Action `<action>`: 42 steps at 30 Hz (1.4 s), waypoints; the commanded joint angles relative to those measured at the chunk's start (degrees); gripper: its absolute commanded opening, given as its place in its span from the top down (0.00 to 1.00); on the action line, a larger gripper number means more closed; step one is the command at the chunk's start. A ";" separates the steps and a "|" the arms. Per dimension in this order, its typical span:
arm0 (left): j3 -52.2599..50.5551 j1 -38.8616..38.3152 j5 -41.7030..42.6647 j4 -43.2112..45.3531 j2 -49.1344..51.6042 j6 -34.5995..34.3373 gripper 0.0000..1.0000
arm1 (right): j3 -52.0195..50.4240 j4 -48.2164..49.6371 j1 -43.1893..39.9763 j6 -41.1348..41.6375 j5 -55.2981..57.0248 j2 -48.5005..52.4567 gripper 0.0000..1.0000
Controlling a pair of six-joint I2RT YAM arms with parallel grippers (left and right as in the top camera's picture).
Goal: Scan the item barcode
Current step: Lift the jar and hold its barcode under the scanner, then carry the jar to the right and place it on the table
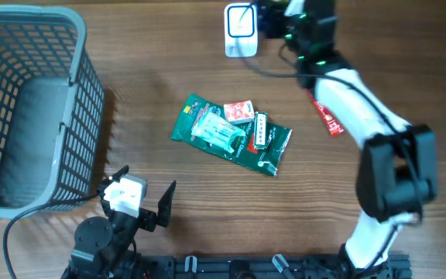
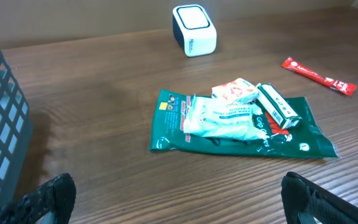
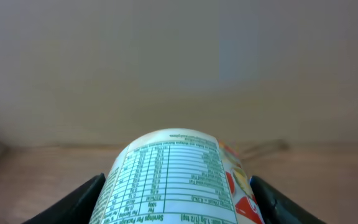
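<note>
Here, the brown wooden surface (image 1: 169, 77) carries a grey plastic mesh basket (image 1: 84, 93) at the upper left of the overhead frame. A green foil packet (image 1: 183, 128) lies mid-frame. The left claw (image 1: 145, 180), lower left, stands spread wide. At the top, the right claw (image 3: 179, 199) pinches a white cylindrical container (image 3: 173, 174) printed with a nutrition table, near the small white box-shaped scanner (image 1: 240, 31). A thin red sachet (image 1: 327, 116) lies at right.
</note>
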 commanded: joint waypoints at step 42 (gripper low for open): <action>-0.26 0.00 0.66 0.22 -0.15 1.09 0.00 | 0.26 -55.01 -52.48 -6.36 5.92 -3.69 0.37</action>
